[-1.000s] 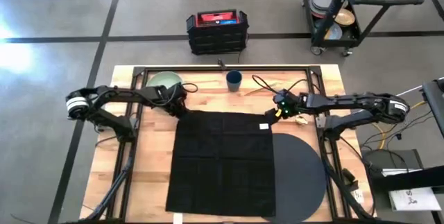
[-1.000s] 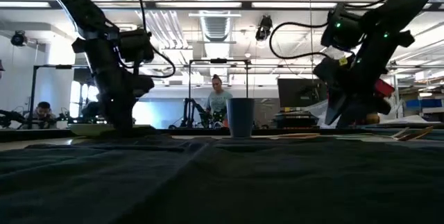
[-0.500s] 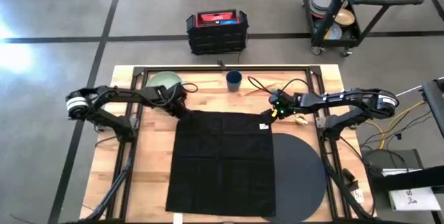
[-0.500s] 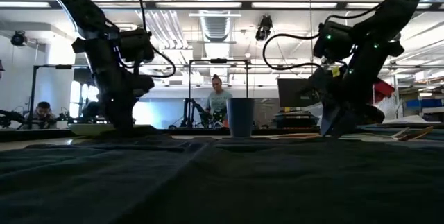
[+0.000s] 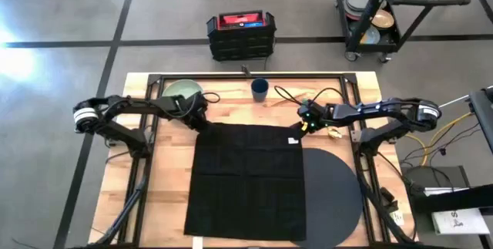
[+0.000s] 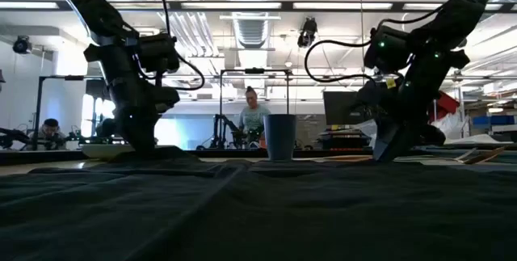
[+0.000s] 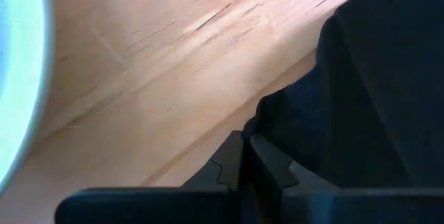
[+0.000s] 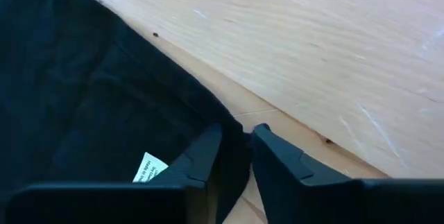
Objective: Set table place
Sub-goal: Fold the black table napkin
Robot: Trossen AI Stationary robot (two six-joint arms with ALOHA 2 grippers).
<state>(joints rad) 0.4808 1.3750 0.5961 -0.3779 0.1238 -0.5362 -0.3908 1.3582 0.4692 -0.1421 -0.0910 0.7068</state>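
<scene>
Napkin (image 5: 246,180) lies spread flat mid-table (image 5: 173,195), black cloth, its right edge overlapping the dark grey placemat (image 5: 335,195). We see the left gripper (image 5: 205,122) down at the napkin's far-left corner; in the left wrist view its fingers (image 7: 267,165) are pinched together on that corner of cloth (image 7: 361,113), with the pale green plate (image 7: 17,71) just beside on bare wood. Right gripper (image 5: 299,132) sits at the far-right corner; in the right wrist view its jaws stand open with the cloth edge between them, so we read it as not yet gripping the napkin (image 8: 90,99). A small white care tag (image 8: 149,167) is sewn near that corner; its print is too small to read. Blue cup (image 5: 259,89) stands upright near the far edge, apart from the napkin. Tan-handled cutlery (image 5: 333,132) lies by the right arm. No brand text is legible to us anywhere.
</scene>
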